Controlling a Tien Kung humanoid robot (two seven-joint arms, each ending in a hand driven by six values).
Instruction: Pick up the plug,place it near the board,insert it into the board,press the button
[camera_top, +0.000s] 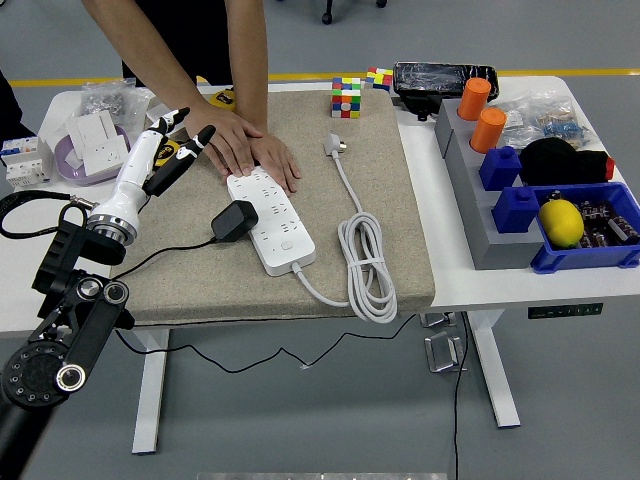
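**Plug at the board's edge, hand lifted clear**

The left hand (160, 150) hangs above the counter's (30, 255) left part, its white fingers (190, 152) stretched out and apart, clamped on nothing. It points up and away toward the far side, well apart from the plug.

The black plug (234, 220) lies on the beige mat (380, 200), touching the left long edge of the white power board (272, 218), its thin black cord trailing off the near edge of the counter. Whether its pins sit in a socket cannot be told from this view; it looks laid beside or only partly on the board. A person's hands (250, 150) press flat on the board's far end, steadying it. The board's own white cable (368, 265) coils to the right. The right hand is out of view.

By my reading, the placing step is done and the insertion is still to come. The next move likely calls for the hand to come down on the plug, grasp it, line its pins with a socket and push straight down. The button (287, 244) near the board's near end waits after that.
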